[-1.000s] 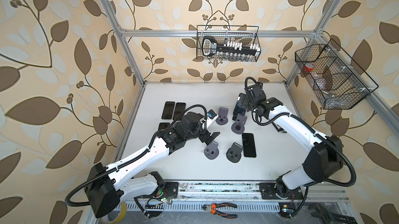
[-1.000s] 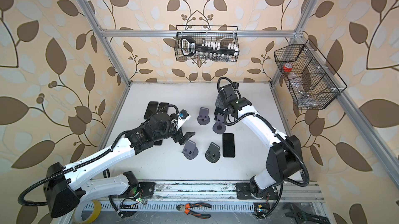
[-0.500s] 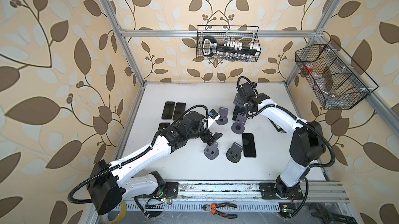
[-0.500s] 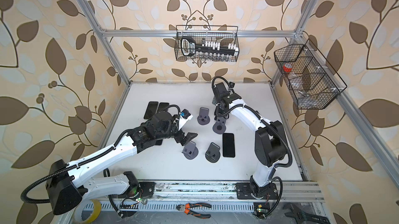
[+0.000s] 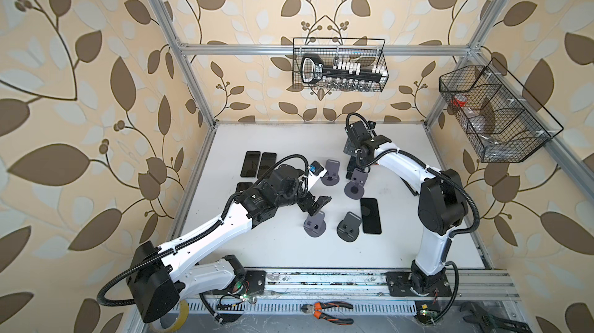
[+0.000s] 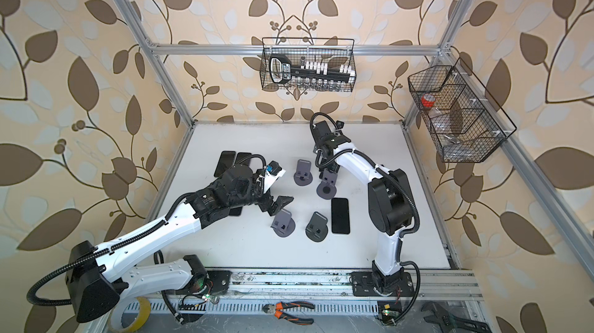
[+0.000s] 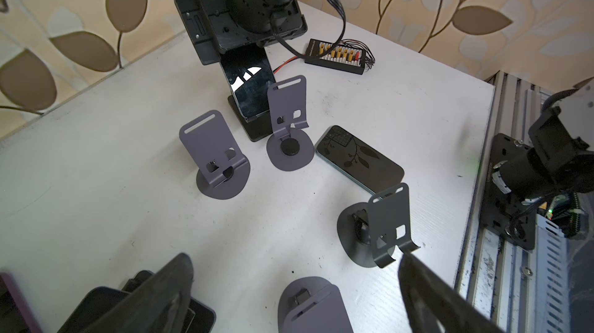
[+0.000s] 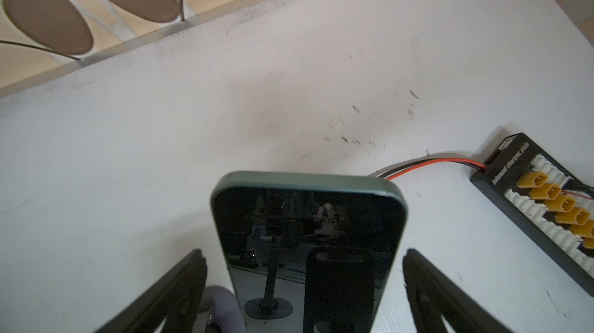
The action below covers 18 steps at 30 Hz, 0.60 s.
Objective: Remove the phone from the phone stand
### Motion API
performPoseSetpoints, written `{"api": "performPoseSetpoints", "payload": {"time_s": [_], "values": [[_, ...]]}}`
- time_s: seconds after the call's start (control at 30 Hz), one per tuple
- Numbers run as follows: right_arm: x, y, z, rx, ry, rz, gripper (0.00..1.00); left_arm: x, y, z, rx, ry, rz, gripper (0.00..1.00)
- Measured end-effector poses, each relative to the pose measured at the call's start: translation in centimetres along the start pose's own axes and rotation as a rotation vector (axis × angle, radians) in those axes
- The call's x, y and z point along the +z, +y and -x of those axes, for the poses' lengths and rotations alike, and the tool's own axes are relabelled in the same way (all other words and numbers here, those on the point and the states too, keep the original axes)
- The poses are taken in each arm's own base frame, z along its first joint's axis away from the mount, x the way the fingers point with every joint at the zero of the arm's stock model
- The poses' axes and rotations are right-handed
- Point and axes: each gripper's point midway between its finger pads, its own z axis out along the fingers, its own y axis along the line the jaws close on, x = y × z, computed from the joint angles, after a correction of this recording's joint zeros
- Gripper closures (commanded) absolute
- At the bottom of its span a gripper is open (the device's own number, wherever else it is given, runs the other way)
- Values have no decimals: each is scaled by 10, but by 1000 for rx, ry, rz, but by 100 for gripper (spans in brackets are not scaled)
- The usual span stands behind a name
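Observation:
A dark phone (image 8: 308, 235) with a green rim leans upright on a phone stand (image 7: 257, 130) near the back of the table. My right gripper (image 8: 303, 252) is open and straddles the phone's upper part. A gap shows between each of its fingers (image 8: 189, 270) and the phone's edges. In a top view the right gripper (image 5: 352, 166) points down over the phone. My left gripper (image 7: 294, 257) is open and holds nothing. It hovers just above an empty grey stand (image 5: 315, 223), and in a top view the left gripper (image 6: 279, 204) sits mid-table.
More empty grey stands (image 5: 331, 174) (image 5: 355, 183) (image 5: 348, 227) cluster mid-table. One phone lies flat (image 5: 370, 215) beside them and more phones lie flat at the left (image 5: 258, 164). A black charging board with wires (image 7: 336, 56) lies to the right of the right gripper. Wire baskets (image 5: 339, 64) hang on the walls.
The right arm has drawn its elbow in and shifted its gripper slightly left and back over the standing phone. The left arm has barely moved.

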Motion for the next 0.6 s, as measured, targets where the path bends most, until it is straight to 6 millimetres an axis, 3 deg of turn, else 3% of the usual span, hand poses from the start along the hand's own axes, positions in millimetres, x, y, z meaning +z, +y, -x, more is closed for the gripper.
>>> {"api": "performPoseSetpoints", "payload": {"time_s": [0.6], "values": [[9,4,6,-21,-21,-27,9,0,0,-1,-1,6,0,1]]}}
